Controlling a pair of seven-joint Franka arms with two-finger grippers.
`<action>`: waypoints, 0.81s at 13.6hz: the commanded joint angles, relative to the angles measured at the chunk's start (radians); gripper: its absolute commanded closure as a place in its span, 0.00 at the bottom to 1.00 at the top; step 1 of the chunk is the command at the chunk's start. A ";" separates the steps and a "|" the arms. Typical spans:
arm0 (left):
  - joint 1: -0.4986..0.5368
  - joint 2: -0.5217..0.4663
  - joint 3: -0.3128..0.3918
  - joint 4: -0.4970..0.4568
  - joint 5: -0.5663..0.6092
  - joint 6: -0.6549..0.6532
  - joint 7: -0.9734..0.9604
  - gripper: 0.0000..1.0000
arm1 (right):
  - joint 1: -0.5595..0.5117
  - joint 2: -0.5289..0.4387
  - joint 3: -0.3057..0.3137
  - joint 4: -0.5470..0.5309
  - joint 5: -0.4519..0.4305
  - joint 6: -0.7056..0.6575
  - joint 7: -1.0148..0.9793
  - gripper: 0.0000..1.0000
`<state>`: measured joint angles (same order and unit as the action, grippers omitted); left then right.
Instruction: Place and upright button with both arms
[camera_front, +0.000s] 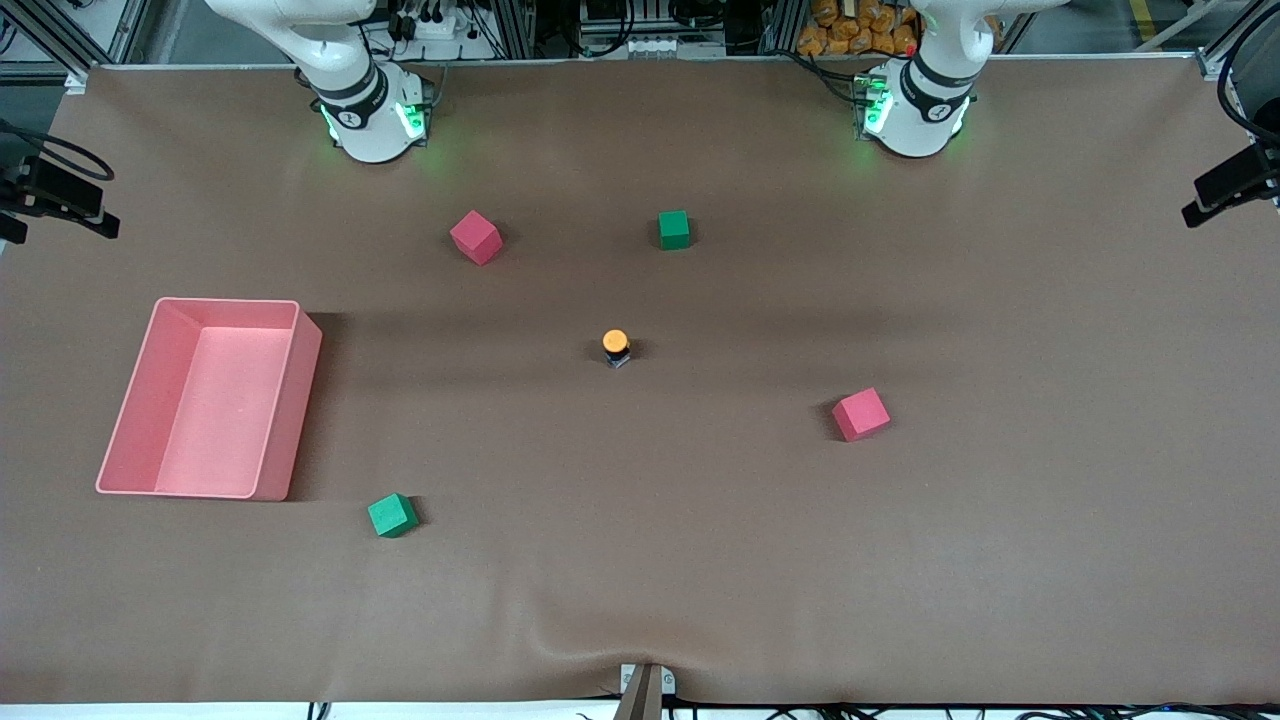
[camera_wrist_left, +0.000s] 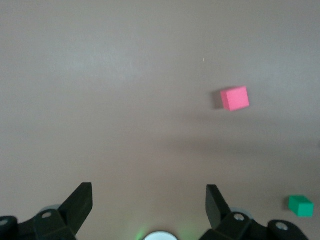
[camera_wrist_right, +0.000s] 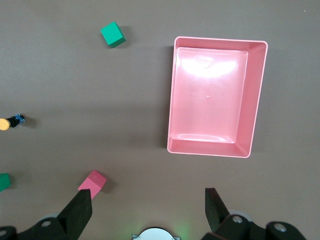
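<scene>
mid-table — button (camera_front: 615, 346) upright, untouched.

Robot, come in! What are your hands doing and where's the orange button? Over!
Left hand and right hand open, empty, both arms waiting. Button mid-table, between the cubes. Nothing blocking it.

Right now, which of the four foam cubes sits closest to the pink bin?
The green cube nearest the front camera, just off the pink bin's near corner. The other green cube and both red cubes lie farther off.
</scene>
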<state>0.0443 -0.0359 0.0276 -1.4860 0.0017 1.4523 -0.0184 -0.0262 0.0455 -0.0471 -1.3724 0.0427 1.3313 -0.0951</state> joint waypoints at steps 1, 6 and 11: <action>-0.007 -0.022 0.006 -0.033 -0.011 0.040 -0.027 0.00 | 0.002 -0.006 -0.002 0.001 0.002 -0.006 0.002 0.00; -0.017 -0.015 -0.003 -0.034 -0.034 0.040 -0.100 0.00 | 0.002 -0.006 0.000 0.001 0.002 -0.006 0.002 0.00; -0.027 0.002 -0.002 -0.028 -0.052 0.040 -0.095 0.00 | 0.002 -0.006 0.000 0.001 0.002 -0.006 0.002 0.00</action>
<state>0.0220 -0.0314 0.0234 -1.5074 -0.0339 1.4808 -0.1037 -0.0262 0.0455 -0.0472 -1.3724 0.0427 1.3313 -0.0951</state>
